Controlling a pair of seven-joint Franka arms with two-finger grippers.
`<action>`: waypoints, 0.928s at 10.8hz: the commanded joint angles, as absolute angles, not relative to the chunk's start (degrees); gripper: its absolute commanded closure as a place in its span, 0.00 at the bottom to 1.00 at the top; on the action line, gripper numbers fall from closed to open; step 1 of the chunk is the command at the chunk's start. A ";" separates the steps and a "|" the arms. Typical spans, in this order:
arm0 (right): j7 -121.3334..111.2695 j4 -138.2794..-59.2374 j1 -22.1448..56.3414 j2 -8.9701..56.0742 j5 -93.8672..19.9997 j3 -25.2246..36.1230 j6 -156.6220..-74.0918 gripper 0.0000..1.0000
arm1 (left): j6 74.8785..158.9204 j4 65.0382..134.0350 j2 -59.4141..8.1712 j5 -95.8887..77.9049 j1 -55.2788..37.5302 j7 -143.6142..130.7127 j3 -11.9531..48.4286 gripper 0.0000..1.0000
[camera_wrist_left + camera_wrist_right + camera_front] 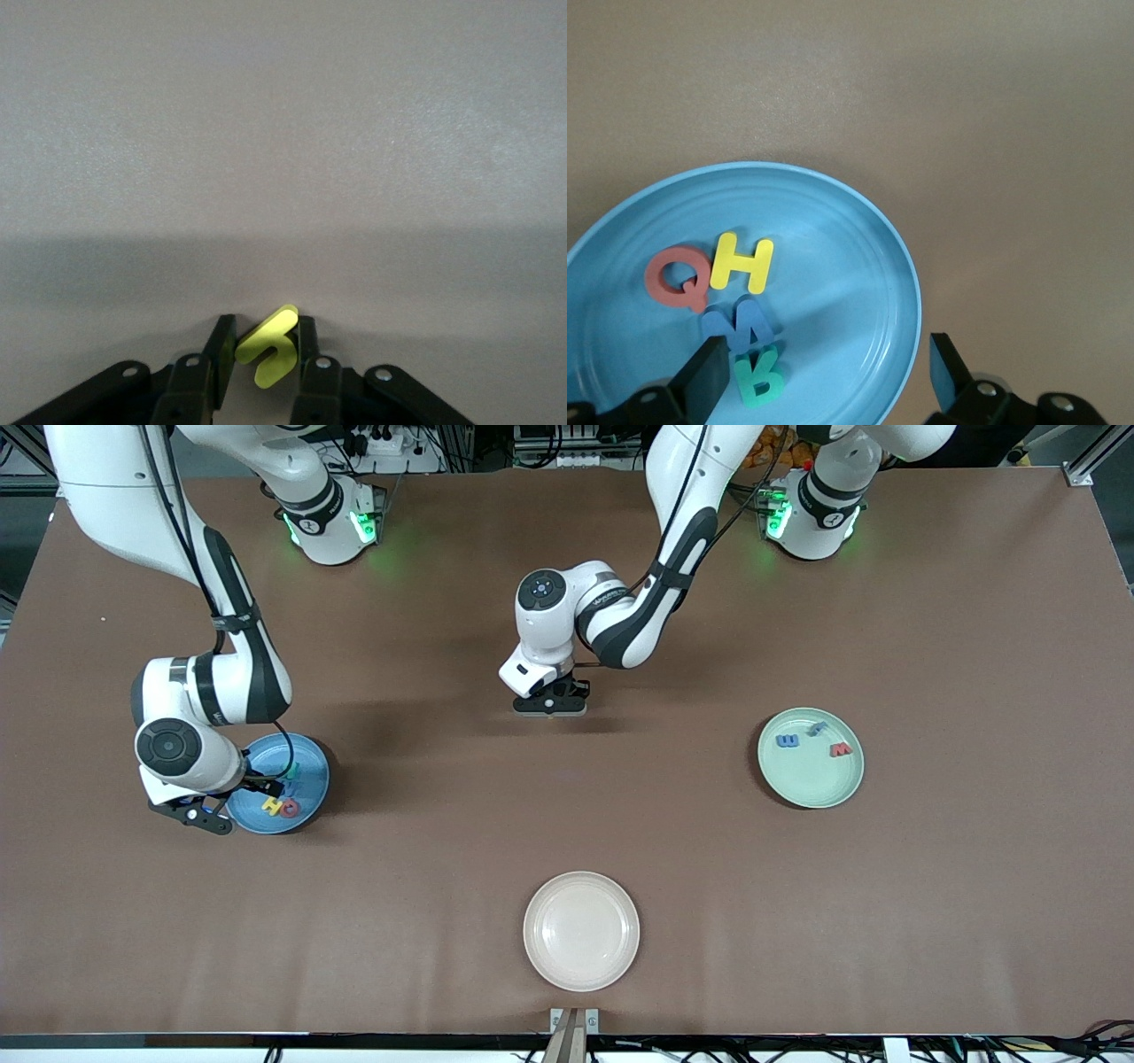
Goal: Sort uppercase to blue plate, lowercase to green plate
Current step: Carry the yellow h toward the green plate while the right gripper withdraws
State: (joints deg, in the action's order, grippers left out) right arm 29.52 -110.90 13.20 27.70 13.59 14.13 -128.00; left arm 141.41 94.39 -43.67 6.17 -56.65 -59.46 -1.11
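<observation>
A bare cream plate [581, 931] sits nearest the front camera at mid-desk [567, 841]. Farther up, toward the right arm's end, the blue plate [312, 790] holds all four capitals: the red Q [675, 278] and yellow H [742, 262] side by side, the blue W [740, 323] just beside them, the teal R [761, 376] touching the W. The right gripper [829, 376] hangs over that plate's rim with its jaws spread wide and nothing between them; one finger crosses in front of the W and R, and in the front view the arm's wrist covers part of the plate. Toward the left arm's end, the pale green plate [811, 779] carries the blue E-shaped piece [787, 740], the blue g [816, 729] and the dark red m [841, 750], each apart from the others. Farthest up, the left gripper [264, 354] is low over the bare brown desk at its middle, jaws closing on the small yellow h [268, 346], which stands tilted between the fingertips; the front view hides the letter under the hand.
</observation>
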 commanded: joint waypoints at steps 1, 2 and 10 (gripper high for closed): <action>28.92 -111.01 12.83 26.98 13.80 13.54 -126.92 0.00 | 139.84 94.48 -43.24 4.66 -56.07 -57.30 -0.79 0.70; 28.92 -111.01 12.92 26.98 13.45 13.54 -126.83 0.00 | 139.22 94.48 -43.24 4.66 -56.07 -57.30 -0.79 0.73; 28.83 -110.65 13.18 25.41 12.05 13.10 -124.81 0.00 | 134.74 98.07 -36.49 1.70 -53.71 -52.68 0.17 0.73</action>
